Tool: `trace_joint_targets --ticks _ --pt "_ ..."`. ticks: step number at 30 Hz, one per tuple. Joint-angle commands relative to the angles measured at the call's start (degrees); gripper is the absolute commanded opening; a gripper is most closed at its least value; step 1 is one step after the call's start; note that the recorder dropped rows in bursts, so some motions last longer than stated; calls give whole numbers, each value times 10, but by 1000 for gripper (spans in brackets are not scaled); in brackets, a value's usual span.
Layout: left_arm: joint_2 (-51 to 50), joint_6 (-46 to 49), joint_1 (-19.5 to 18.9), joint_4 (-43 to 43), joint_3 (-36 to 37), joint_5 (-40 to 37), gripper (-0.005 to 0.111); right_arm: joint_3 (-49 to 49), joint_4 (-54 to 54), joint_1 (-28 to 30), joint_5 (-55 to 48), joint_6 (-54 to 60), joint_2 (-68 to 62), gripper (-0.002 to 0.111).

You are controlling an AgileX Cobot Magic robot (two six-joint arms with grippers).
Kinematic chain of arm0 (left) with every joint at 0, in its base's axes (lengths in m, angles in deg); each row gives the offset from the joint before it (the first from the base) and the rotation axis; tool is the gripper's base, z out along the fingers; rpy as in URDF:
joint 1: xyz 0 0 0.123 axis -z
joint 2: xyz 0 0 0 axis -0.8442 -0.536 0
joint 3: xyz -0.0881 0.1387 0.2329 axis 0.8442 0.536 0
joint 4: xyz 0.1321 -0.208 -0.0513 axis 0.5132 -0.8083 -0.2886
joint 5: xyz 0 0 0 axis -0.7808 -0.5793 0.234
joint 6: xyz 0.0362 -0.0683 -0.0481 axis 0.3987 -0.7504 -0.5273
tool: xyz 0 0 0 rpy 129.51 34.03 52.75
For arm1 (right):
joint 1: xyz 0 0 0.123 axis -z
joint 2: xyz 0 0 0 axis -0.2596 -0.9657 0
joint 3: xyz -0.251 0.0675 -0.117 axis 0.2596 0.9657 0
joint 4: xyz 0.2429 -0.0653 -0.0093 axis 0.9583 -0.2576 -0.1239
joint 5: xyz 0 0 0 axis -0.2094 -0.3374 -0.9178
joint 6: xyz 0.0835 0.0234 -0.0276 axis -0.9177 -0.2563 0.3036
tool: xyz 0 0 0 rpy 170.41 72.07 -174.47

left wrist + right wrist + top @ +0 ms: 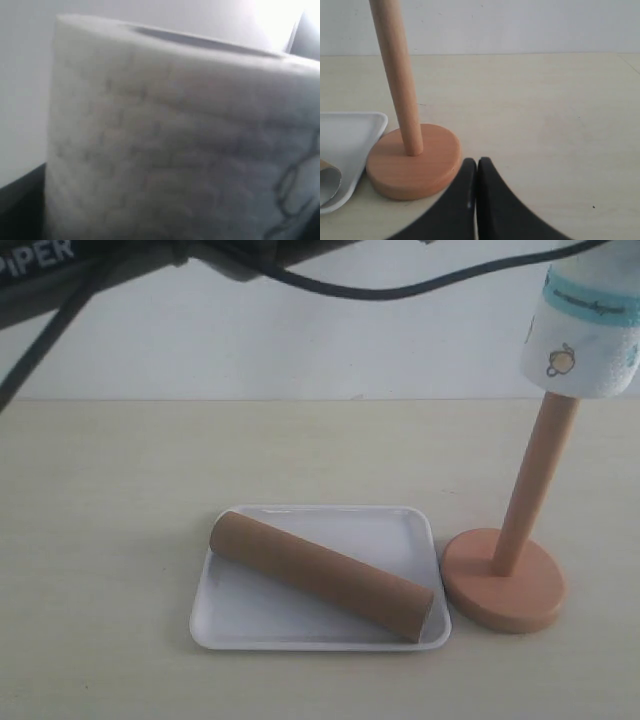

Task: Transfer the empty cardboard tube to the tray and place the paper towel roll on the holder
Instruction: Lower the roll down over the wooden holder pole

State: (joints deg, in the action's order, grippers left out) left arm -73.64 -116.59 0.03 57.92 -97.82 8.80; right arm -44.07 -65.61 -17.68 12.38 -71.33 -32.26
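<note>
My left gripper (165, 135) is clamped on the paper towel roll (585, 335), whose embossed white side fills the blurred left wrist view, with dark finger edges at either side. The roll sits high on the holder (505, 590), the slim dowel's top entering its core. My right gripper (477, 162) hangs empty, its fingers pressed together, well away from the holder's round base. The empty cardboard tube (325, 575) lies slantwise in the white tray (390, 530), close beside that base. All of it rests on a pale beige table (110, 520) with faint wood grain, against a plain white wall (300, 340). A black cable (400, 288) droops overhead.
</note>
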Motion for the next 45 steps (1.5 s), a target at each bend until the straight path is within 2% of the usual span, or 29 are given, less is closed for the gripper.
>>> trace_joint_targets --ticks 1,7,11,15,20,23,25,32,39,41,43,45 --pt "-11 4 0 10 -4 18 4 -1 2 3 1 0 2 0" --pt "-16 5 -10 10 32 6 4 -1 2 3 1 0 2 0" --pt "-16 4 -17 10 74 35 4 -1 2 3 1 0 2 0" --pt "-16 3 -28 10 120 115 4 -1 2 3 1 0 2 0" --pt "-16 4 -44 7 170 173 4 -1 2 3 1 0 2 0" --pt "-16 4 -69 -40 227 262 4 -1 2 3 1 0 2 0" --pt "-16 15 -79 -41 260 304 4 -1 2 3 1 0 2 0" --pt "-16 58 -84 -55 328 395 4 -1 2 3 1 0 2 0" --pt "-17 70 -84 -54 343 380 4 -1 2 3 1 0 2 0" --pt "-17 70 -84 -51 345 372 9 -1 2 3 1 0 2 0" --pt "-17 70 -84 -51 345 368 18 -1 2 3 1 0 2 0" --pt "-17 69 -84 -51 345 368 33 -1 2 3 1 0 2 0"
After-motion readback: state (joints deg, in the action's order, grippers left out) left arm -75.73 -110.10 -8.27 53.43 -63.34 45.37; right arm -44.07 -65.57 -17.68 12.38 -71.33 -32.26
